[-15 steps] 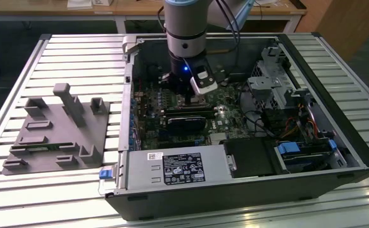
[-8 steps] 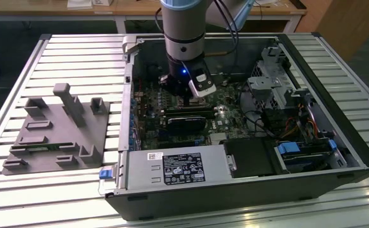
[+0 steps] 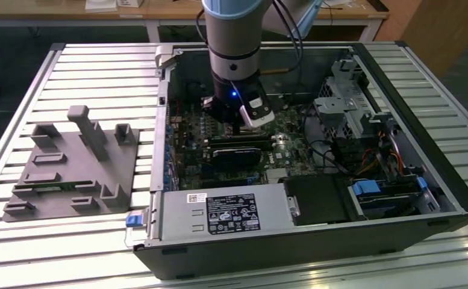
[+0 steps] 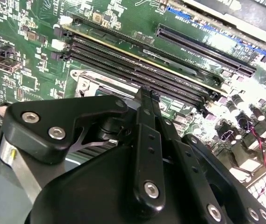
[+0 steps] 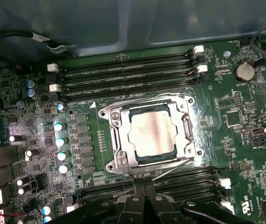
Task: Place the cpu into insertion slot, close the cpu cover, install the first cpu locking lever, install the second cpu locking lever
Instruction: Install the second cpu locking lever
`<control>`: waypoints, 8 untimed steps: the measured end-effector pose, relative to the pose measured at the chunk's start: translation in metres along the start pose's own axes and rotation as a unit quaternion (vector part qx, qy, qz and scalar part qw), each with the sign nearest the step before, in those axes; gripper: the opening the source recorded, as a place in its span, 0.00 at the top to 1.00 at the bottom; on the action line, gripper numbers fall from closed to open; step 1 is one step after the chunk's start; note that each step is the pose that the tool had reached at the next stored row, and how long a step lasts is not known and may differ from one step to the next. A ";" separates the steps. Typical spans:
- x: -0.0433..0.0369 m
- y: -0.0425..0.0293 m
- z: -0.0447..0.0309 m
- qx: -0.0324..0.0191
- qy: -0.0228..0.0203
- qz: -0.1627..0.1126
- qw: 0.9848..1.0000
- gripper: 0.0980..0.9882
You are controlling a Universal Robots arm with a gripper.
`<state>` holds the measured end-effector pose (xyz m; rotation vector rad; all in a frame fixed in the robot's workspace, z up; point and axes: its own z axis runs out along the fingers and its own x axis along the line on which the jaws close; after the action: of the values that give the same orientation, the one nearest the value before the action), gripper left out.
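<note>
Slatted metal desk (image 3: 24, 78) with an open PC case (image 3: 426, 150) on it. The cpu (image 5: 150, 131) sits in the insertion slot (image 5: 115, 122), cpu cover (image 5: 187, 131) down. End effector (image 5: 144, 196) fingers pressed together, holding nothing, just beside it.

Seen in the first wrist view: green circuit board (image 5: 226, 116) carrying the insertion slot (image 5: 150, 133), with the cpu (image 5: 151, 132) seated inside and the cpu cover (image 5: 116, 140) closed flat around it. Long black memory slots (image 5: 123, 77) ranged at twelve o'clock of the socket, more at six o'clock. Black gripper (image 5: 144, 205) linkage near that lower bank. Round coin cell (image 5: 243, 71) toward two o'clock.
</note>
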<state>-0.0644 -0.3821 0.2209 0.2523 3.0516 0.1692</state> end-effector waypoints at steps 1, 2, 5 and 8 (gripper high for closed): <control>0.0000 -0.0007 0.0000 -0.003 0.001 0.000 1.000 0.99; -0.0001 -0.0012 0.0000 -0.005 0.001 0.000 1.000 0.99; -0.0001 -0.0013 0.0000 -0.005 0.001 -0.001 1.000 0.99; 0.0001 -0.0041 -0.0002 -0.011 0.002 0.000 1.000 0.99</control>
<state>-0.0651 -0.3861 0.2206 0.2499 3.0516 0.2019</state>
